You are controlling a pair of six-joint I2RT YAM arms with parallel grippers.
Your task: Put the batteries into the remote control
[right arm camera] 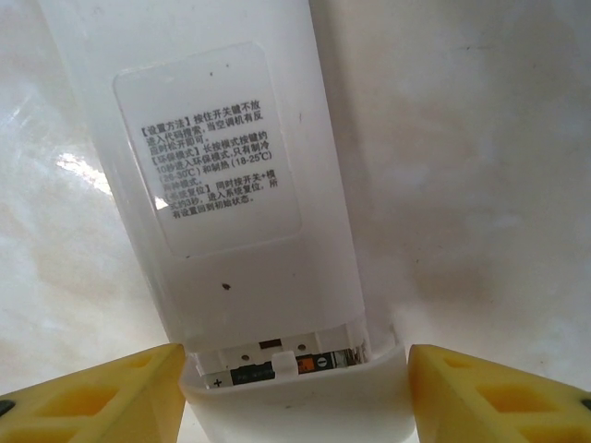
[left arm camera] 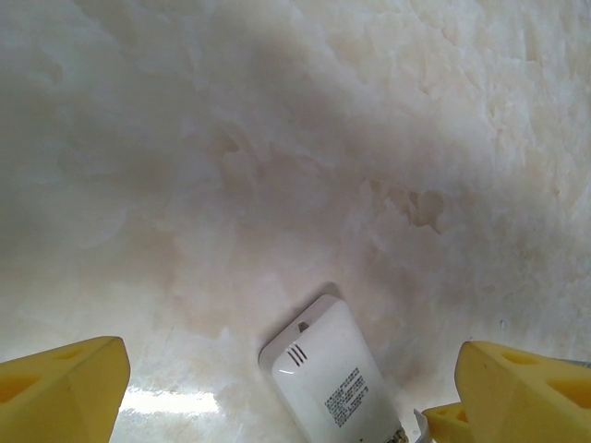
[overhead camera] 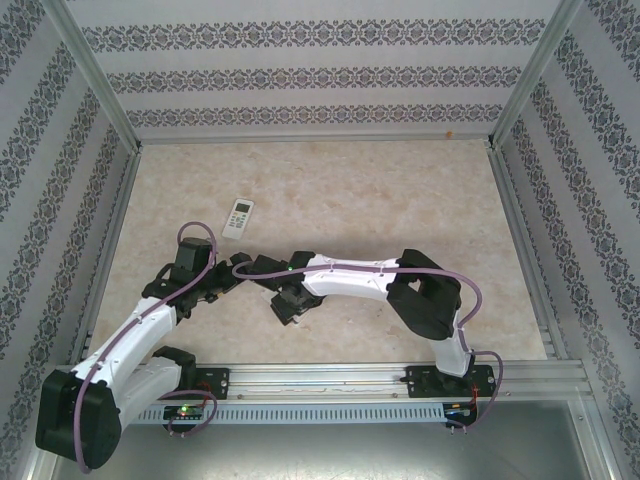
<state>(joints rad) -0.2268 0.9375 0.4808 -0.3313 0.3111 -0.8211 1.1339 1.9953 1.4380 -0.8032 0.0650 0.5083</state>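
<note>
1. Starting at the left, the left gripper (left arm camera: 291,392) is seen with its yellow fingers (left arm camera: 65,388) set wide apart and nothing clamped. The remote control (left arm camera: 332,378) lies label side up on the table (left arm camera: 277,138), between and below them.
2. In the top view, a second remote (overhead camera: 238,218) is seen lying button side up on the table, beyond the left arm's wrist.
3. At the centre, a narrow battery compartment (right arm camera: 277,362) is exposed near the end of the remote control, with a plus mark beside it. Whether the batteries are seated inside cannot be told.
4. At the right, the right gripper (right arm camera: 295,388) is placed with one finger on each side of that end, just beside it. Whether the remote control is clamped or only flanked cannot be told.
5. Hazards, as judged:
   - The remote control may be dragged or turned if one finger is caught on its edge as the fingers are parted.
   - A cell may be fitted against the plus mark if its ends are not checked.
   - Both wrists are crowded over one spot, so contact may be caused by any sideways correction.
</note>
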